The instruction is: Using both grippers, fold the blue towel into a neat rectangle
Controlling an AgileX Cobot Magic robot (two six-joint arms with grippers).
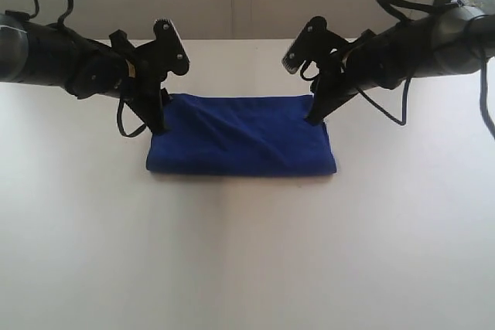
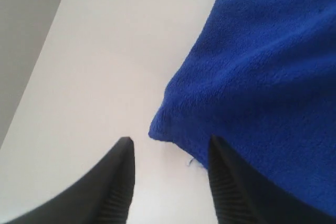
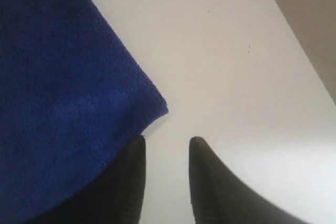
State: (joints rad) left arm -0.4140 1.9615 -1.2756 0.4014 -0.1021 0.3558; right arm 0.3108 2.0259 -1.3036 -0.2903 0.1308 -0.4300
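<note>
- The deep royal-blue terry towel (image 1: 241, 138) lay folded into a long rectangle on the plain white surface (image 1: 247, 260), toward its far side.
- The black left hand (image 2: 170, 145) hung at the towel's far left corner, its narrow fingers spread apart and gripping nothing.
- The black right hand (image 3: 167, 141) hung at the far right corner, its fingers likewise parted and holding nothing, one just beside the cloth's edge.
</note>
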